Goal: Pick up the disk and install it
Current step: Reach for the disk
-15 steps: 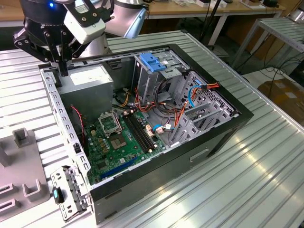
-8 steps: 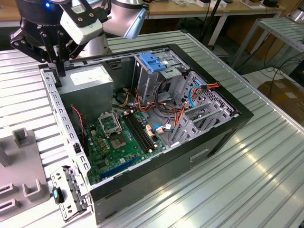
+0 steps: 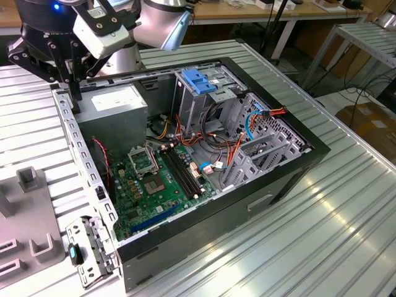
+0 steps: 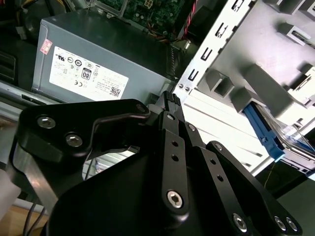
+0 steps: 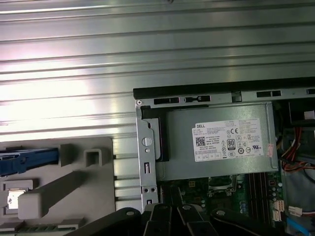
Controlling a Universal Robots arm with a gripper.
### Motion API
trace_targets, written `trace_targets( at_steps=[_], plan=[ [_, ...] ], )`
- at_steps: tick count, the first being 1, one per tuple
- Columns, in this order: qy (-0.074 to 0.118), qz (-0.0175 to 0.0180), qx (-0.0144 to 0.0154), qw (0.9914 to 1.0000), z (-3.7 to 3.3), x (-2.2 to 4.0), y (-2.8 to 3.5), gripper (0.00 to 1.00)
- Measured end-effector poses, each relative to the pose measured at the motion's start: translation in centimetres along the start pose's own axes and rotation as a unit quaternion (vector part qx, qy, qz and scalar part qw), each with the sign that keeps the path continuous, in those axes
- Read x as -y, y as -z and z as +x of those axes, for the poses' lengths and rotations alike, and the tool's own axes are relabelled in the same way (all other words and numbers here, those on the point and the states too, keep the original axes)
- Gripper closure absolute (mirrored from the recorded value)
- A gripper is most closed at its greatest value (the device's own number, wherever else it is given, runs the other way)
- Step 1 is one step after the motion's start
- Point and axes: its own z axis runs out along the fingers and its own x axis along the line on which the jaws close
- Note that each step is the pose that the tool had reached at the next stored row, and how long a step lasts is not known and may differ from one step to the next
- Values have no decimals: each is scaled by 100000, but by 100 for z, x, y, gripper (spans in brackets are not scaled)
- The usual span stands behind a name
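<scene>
The disk (image 4: 294, 141) lies in a grey fixture beside the computer case; its blue side rail (image 4: 263, 132) and a strip of silver metal show at the edge of the second wrist view. In the first wrist view that blue rail (image 5: 29, 161) shows on the same fixture. My gripper (image 3: 76, 106) hangs over the case's rear corner on the exterior view's left, above the rim next to the power supply. Its black fingers (image 4: 170, 101) meet at the tips, shut with nothing between them. The gripper stands apart from the disk.
The open case (image 3: 80, 161) holds a grey power supply (image 3: 114, 105), a motherboard (image 3: 154, 179) and a metal drive cage with a blue top (image 3: 201, 80). The grey fixture (image 3: 25, 210) has raised blocks. A ribbed metal table (image 3: 334, 216) carries it all.
</scene>
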Motion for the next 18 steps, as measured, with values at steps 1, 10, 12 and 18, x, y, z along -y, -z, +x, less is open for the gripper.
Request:
trace_targets(
  at_steps=[1, 10, 12, 18],
  plan=[
    [0, 5, -11, 100000, 5, 0, 0, 89],
    [-2, 10, -81, 100000, 66, 5, 0, 89],
    [-1, 7, -88, 100000, 79, 6, -1, 89],
    [-3, 12, -113, 100000, 127, 10, -1, 89]
  ],
)
